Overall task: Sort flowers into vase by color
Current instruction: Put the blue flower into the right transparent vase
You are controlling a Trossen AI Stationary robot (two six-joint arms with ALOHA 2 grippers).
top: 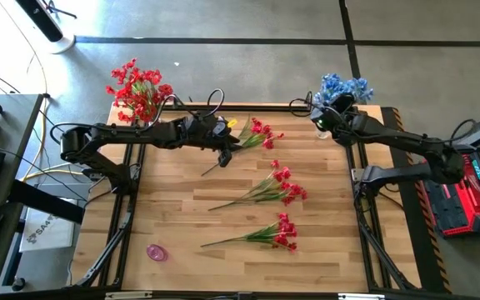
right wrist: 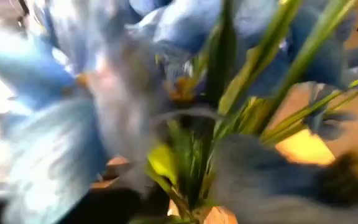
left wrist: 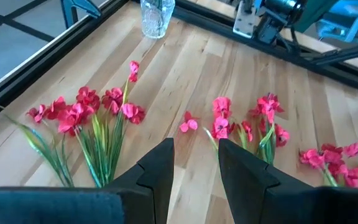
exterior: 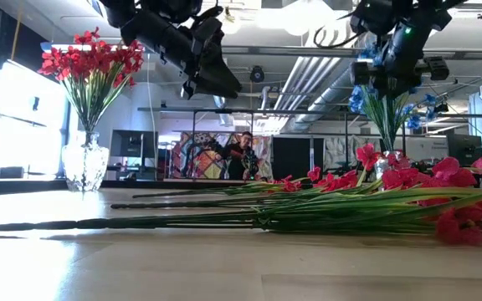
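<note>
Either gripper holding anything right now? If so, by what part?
Left gripper: open, nothing between its fingers, hovering over the loose red flowers. Right gripper: at the blue flowers in the far-right vase; whether it grips a stem cannot be told.

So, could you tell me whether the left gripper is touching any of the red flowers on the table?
Apart. In the left wrist view the left gripper hangs open above the table with bare wood between its fingers; the red flowers lie beyond, untouched.

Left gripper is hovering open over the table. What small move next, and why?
Probably lower the left gripper onto the red spray beneath it. Its fingers stand apart and hold nothing, three red sprays lie on the table, and the red vase already holds a bunch. The right gripper is at the blue flowers.
</note>
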